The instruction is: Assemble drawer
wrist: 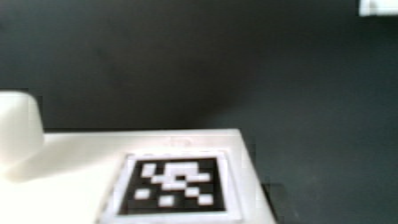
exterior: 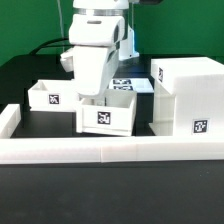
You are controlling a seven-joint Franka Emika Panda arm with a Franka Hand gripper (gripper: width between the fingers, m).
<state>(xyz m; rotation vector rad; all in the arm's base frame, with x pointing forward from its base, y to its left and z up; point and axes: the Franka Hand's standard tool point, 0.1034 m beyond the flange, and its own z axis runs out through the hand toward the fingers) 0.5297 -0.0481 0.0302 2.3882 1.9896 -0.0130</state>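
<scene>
The drawer's big white shell [exterior: 188, 95] stands at the exterior view's right, with a tag on its front. One white tray [exterior: 107, 115] sits in the middle and a second tray [exterior: 50, 95] at the left, both tagged. My gripper [exterior: 92, 100] hangs low at the middle tray's rear left edge, and its fingertips are hidden by the hand and the tray wall. In the wrist view a white tagged face [wrist: 175, 185] lies very close below. A white rounded part [wrist: 16, 135] stands beside it. No fingers show there.
A long low white border bar [exterior: 110, 150] runs along the front, and another [exterior: 9, 122] along the left side. The marker board [exterior: 133, 85] lies flat behind the middle tray. The table is black [wrist: 214, 60].
</scene>
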